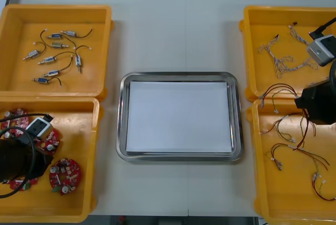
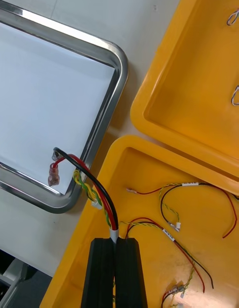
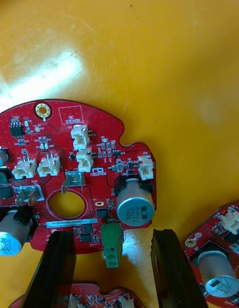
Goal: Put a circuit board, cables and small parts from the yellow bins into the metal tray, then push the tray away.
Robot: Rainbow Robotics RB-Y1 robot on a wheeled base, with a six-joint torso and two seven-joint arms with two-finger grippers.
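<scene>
Black right fingers (image 2: 102, 273) pinch a red and yellow cable (image 2: 99, 196); left fingers (image 3: 55, 268) gape over a circuit board (image 3: 74, 154).

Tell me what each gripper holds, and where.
Right gripper pinches the red and yellow cable at one end; left gripper is open, holding nothing.

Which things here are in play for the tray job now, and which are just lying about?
In play: right gripper, shut on a red, yellow and black cable; left gripper, open over a round red circuit board; metal tray.

Lying about: small metal parts, far left bin; twisted blue and white cables, far right bin; spare circuit boards; loose red and yellow cables.
</scene>
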